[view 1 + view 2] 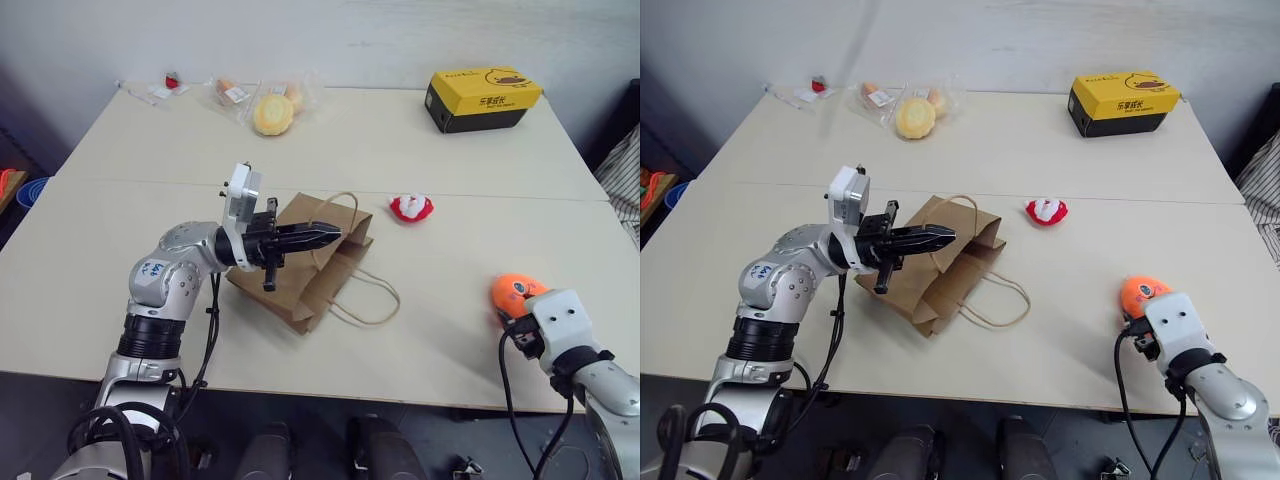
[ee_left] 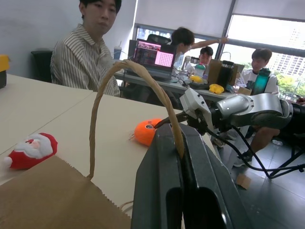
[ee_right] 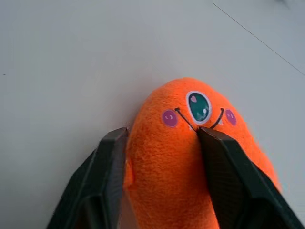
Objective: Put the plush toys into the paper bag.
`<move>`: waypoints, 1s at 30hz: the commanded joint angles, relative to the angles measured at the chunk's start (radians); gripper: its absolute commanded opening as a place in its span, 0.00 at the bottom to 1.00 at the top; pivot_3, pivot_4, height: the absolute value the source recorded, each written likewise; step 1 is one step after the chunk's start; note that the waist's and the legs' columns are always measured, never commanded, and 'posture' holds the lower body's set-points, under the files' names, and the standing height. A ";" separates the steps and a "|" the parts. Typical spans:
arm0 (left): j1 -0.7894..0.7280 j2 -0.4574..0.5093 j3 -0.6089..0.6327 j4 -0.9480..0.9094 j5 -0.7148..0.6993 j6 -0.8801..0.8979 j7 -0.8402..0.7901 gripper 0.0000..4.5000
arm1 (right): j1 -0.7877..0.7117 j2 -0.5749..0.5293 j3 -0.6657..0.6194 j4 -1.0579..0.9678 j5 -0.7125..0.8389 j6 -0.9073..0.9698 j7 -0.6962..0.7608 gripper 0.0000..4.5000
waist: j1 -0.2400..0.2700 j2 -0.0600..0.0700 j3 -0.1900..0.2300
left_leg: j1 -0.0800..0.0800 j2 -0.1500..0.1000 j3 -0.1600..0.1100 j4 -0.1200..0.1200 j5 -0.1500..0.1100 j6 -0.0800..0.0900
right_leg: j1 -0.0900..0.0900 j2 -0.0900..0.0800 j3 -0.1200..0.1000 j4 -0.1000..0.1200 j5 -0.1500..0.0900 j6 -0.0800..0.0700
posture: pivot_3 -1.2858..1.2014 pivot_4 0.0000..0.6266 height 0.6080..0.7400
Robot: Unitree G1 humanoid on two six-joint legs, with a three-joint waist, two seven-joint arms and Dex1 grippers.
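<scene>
Now your right gripper (image 3: 159, 157) has its two fingers on both sides of the orange plush toy (image 3: 190, 152), and they press into the fur, so I judge it is grasping the toy, which lies on the table (image 1: 450, 330) near the front edge at your right. Your left gripper (image 1: 325, 237) is clenched on one cord handle (image 2: 102, 114) of the paper bag (image 1: 300, 270) and holds it up, while the bag itself lies flat on its side in the middle of the table. The red-and-white plush toy (image 1: 411, 208) rests just beyond the bag, apart from it.

What could go wrong: the hold on the orange toy looks to be on its soft body, so it may slip out when you lift, if the fingers do not close firmly enough. Also the mouth of the bag seems almost closed; only one handle is raised, so the toy may hit the paper and push the bag away instead of going inside. If you pull the handle too hard, the cord may tear from the paper.

About writing: the yellow-and-black box (image 1: 483, 98) at the far right corner carries a duck-like drawing and some small print, but you cannot read it. The bag shows no print.
</scene>
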 commanded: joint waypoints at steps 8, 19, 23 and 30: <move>-0.077 0.041 0.047 -0.031 -0.067 0.056 -0.030 0.00 | -0.040 -0.124 -0.030 0.180 -0.019 -0.209 0.118 0.01 | -0.007 -0.001 0.000 | 0.000 0.000 0.000 0.002 0.000 0.001 | 0.001 0.000 0.000 0.001 0.000 0.000 | 0.52 0.24 1.00; -0.137 0.053 0.086 0.032 -0.100 0.112 -0.045 0.00 | -0.322 -0.137 0.135 0.084 0.323 -0.463 0.519 0.01 | -0.015 -0.001 0.001 | 0.000 0.002 0.000 0.003 0.000 0.001 | 0.000 0.002 0.000 0.003 0.000 0.000 | 0.52 0.24 1.00; -0.137 0.065 0.066 0.013 -0.105 0.130 -0.071 0.00 | -0.463 -0.129 0.241 0.070 0.317 -0.384 0.522 0.01 | -0.009 -0.001 0.001 | -0.001 0.002 0.000 0.004 -0.001 0.000 | 0.000 0.001 0.000 0.002 0.000 0.000 | 0.52 0.24 1.00; -0.141 0.057 0.010 0.007 -0.039 0.060 -0.103 0.00 | -0.307 -0.260 0.109 0.131 0.323 -0.387 0.636 0.01 | 0.023 -0.002 0.001 | -0.005 0.001 -0.003 0.005 -0.002 0.002 | 0.000 0.000 -0.002 0.000 0.000 0.000 | 0.52 0.24 1.00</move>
